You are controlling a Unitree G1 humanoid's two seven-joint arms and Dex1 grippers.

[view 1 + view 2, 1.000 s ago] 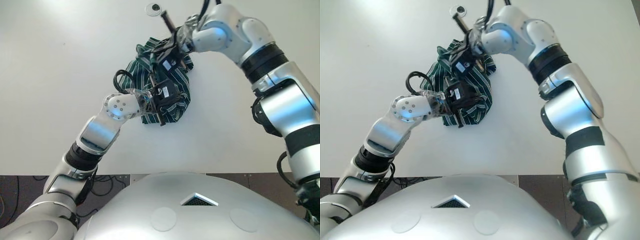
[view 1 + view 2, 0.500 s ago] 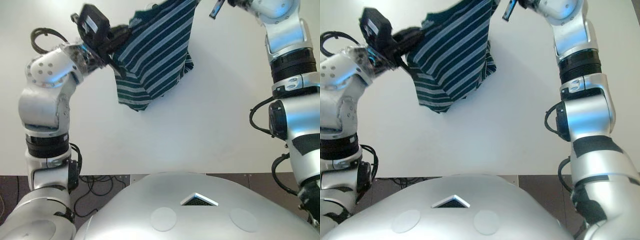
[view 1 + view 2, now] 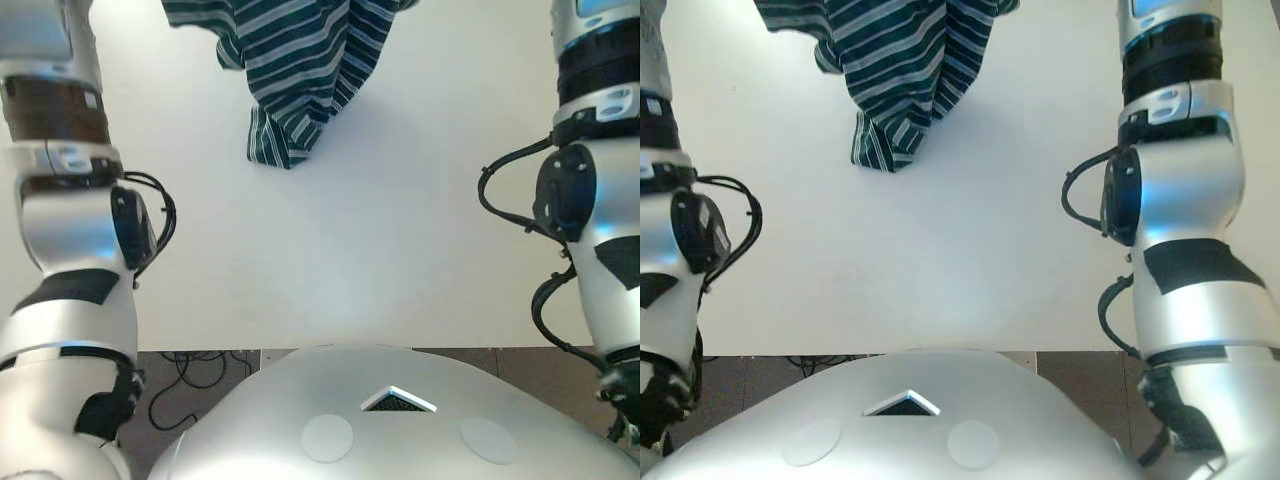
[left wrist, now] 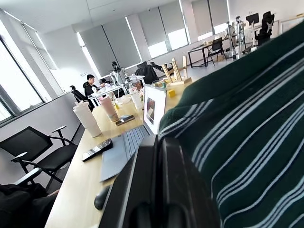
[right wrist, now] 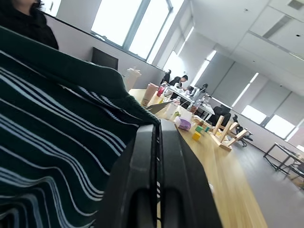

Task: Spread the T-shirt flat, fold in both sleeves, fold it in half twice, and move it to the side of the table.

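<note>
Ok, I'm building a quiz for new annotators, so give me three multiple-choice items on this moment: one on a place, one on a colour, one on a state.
1. Where is the T-shirt?
A. Folded at the table's side
B. Hanging over the table
C. Spread flat on the table

2. What colour is the T-shirt?
A. Dark green with light stripes
B. Plain red
C. White with black dots

3. How do the two grippers stand?
A. Both wide open
B. One open, one shut
C. Both shut on the fabric

Answers:
1 B: in the head views the T-shirt droops in loose folds from above, over the white table.
2 A: its cloth is dark green crossed by pale stripes.
3 C: the left gripper and the right gripper each have their fingers pressed together at the striped cloth.
</note>
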